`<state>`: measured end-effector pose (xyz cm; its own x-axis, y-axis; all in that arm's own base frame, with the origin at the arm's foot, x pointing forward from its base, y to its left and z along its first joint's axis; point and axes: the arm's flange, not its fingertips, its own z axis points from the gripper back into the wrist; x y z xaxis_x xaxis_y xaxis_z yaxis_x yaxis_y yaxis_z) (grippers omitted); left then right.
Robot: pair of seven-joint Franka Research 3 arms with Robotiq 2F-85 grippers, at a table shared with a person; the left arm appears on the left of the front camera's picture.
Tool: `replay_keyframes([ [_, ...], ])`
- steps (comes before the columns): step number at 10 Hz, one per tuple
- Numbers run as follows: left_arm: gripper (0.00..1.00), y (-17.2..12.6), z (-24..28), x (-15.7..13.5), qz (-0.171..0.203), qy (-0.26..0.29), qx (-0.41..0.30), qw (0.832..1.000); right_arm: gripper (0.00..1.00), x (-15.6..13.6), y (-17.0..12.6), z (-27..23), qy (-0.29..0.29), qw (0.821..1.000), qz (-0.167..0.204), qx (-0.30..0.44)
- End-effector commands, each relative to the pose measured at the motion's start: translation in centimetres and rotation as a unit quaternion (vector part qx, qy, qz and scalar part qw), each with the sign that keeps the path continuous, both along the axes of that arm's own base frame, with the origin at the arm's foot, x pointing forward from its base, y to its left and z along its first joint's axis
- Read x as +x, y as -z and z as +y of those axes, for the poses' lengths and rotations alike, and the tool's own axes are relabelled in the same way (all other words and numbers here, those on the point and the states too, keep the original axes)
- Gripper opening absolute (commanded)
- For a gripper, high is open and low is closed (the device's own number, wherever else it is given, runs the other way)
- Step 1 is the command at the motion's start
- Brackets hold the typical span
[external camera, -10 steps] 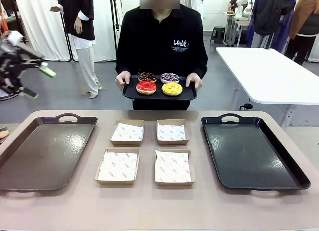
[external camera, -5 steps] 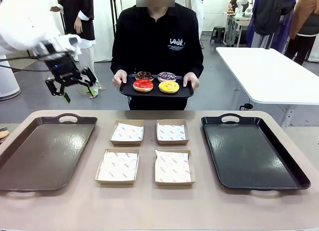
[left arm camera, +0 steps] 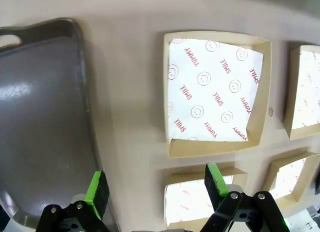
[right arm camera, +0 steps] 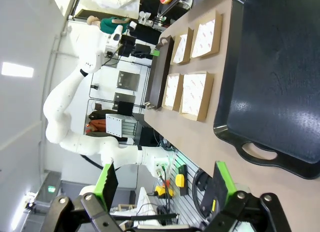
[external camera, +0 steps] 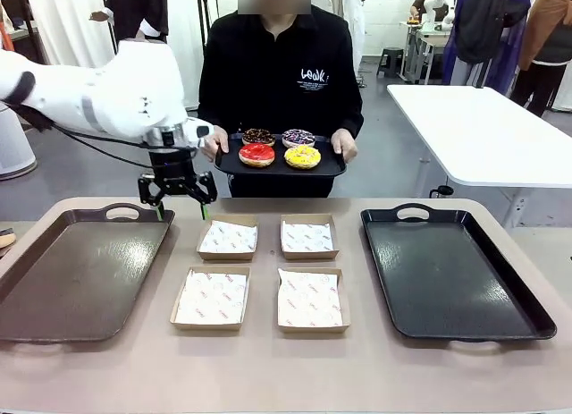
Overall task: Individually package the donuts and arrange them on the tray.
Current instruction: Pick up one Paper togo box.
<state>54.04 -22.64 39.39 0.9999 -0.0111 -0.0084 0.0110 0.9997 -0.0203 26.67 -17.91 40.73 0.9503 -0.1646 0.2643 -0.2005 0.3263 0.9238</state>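
A person at the far side holds a small black tray (external camera: 280, 168) with the donuts on it: chocolate (external camera: 259, 136), purple (external camera: 298, 137), red (external camera: 256, 154) and yellow (external camera: 302, 156). My left gripper (external camera: 181, 210) hangs open and pointing down over the table's far edge, between the brown tray (external camera: 80, 271) and the back-left box (external camera: 228, 237). In the left wrist view that gripper (left arm camera: 156, 187) holds nothing, with a paper-lined box (left arm camera: 215, 91) below it. My right gripper (right arm camera: 165, 184) is open and holds nothing, off the end of the black tray (right arm camera: 280, 81).
Several paper-lined cardboard boxes sit mid-table, among them the back-right (external camera: 309, 236), front-left (external camera: 211, 298) and front-right (external camera: 309, 299) ones. A large black tray (external camera: 451, 271) lies at the right. A white table (external camera: 483, 132) stands behind, with other people farther off.
My left arm has swung in from the far left and come down over the table's far edge. The person has shifted the donut tray slightly left and up.
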Motion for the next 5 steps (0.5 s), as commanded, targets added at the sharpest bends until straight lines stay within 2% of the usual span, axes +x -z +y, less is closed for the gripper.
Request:
replay_keyframes([
  [1, 1.00, 1.3, -0.6, 1.9, -0.008, 0.011, 0.009, 1.000, 1.00, 0.0, -0.1, -0.1, 0.002, 1.000, -0.002, 0.006],
  [3, 1.00, 2.1, -0.7, 2.1, 0.000, 0.040, -0.024, 0.999, 1.00, 0.0, -0.1, -0.1, 0.002, 1.000, -0.002, 0.006],
  [4, 1.00, 2.3, -0.9, 1.1, 0.005, 0.014, -0.001, 1.000, 1.00, 0.0, -0.1, -0.1, 0.002, 1.000, -0.002, 0.006],
  [5, 1.00, 2.3, -0.9, 1.1, 0.005, 0.014, -0.001, 1.000, 1.00, 0.0, -0.1, -0.1, 0.002, 1.000, -0.002, 0.006],
])
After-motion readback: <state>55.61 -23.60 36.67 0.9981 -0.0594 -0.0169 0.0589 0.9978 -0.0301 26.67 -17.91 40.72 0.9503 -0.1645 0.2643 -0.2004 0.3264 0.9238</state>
